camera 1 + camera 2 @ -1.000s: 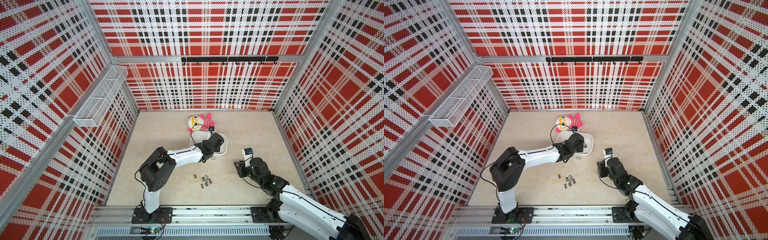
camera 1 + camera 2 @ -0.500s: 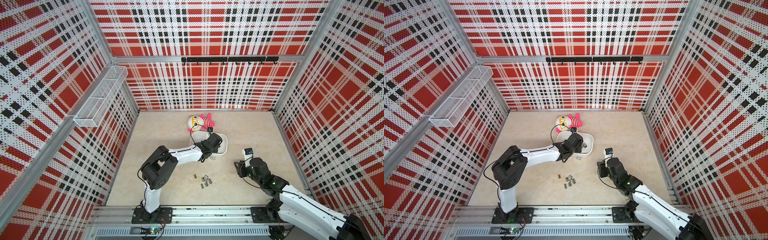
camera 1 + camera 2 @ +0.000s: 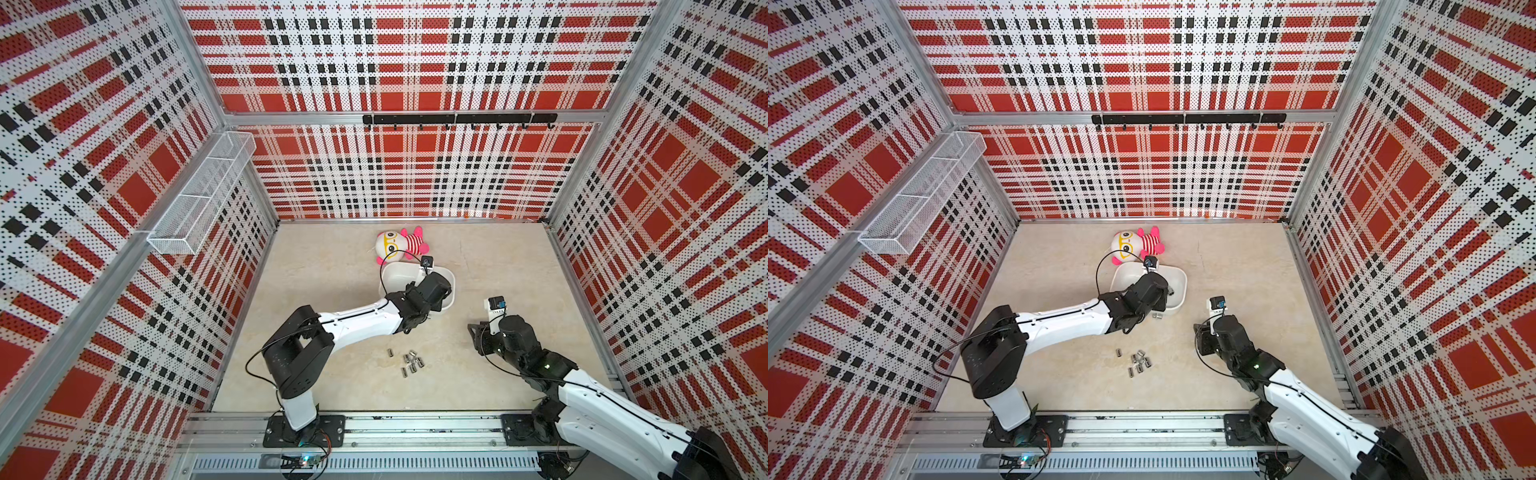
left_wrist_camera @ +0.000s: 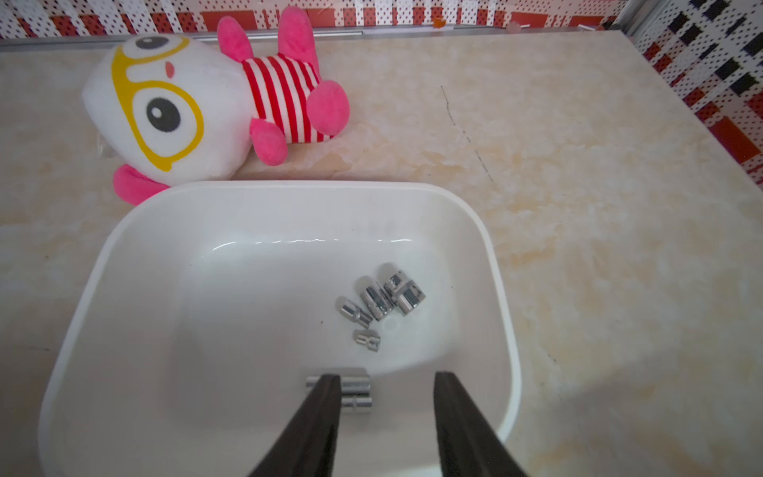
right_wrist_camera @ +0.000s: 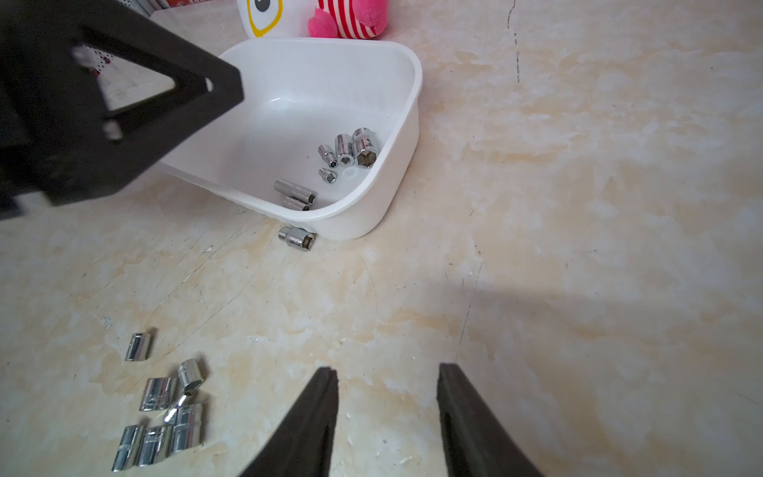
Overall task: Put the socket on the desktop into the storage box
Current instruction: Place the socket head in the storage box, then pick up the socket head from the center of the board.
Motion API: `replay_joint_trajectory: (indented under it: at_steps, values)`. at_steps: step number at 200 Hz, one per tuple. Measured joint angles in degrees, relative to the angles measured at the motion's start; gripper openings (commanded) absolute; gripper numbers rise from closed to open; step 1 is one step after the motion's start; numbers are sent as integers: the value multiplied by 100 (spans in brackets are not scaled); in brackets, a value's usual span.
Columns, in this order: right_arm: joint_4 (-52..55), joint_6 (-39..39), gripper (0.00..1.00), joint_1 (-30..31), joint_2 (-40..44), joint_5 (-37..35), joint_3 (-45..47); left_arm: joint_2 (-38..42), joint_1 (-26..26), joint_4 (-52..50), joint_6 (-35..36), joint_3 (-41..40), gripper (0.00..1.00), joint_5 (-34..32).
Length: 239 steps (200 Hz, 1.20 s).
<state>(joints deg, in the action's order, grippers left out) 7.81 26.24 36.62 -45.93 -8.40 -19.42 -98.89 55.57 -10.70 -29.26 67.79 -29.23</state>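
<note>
Middle of the bench (image 3: 332,266): storage box (image 3: 397,270), plush doll (image 3: 397,246) just behind. In the box: several sockets (image 4: 380,301), left hand (image 4: 387,378) above. Just before its front wall: one socket (image 5: 297,238). Nearer the front: loose socket cluster (image 3: 409,361), right hand (image 5: 388,369) to its right.

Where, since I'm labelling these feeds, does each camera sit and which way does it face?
Top views: high above the base rail, looking down on the desktop, storage box and plush doll; left arm and right arm show.
Left wrist: above the storage box, facing the sockets inside; open left end effector shows.
Right wrist: low over the desktop, facing loose sockets and the storage box; open right end effector and left arm show.
Shared: both wrist views show storage box, sockets inside, plush doll.
</note>
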Motion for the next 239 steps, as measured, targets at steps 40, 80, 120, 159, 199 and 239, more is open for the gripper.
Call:
replay_joint_trajectory:
  at_steps: [40, 80, 120, 159, 199, 239]
  values:
    - [0, 0, 46, 0, -9, 0, 0, 1147, 1036, -387, -426, -734, 44, -807]
    - [0, 0, 46, 0, -9, 0, 0, 2107, 1368, -612, -1298, -1910, 44, -1154]
    - [2, 0, 46, 0, -46, 0, 0, 2511, 1408, -811, -2184, -2844, 44, -1180]
    - [0, 2, 46, 0, -46, -2, 0, 2575, 1613, -839, -2992, -3252, 45, -1228]
    - [0, 0, 47, 0, -48, -2, 0, 2304, 1991, -826, -3748, -3348, 42, -1335]
    - [2, 0, 47, 0, -83, -2, 0, 2009, 2046, -828, -4225, -3414, 45, -1373]
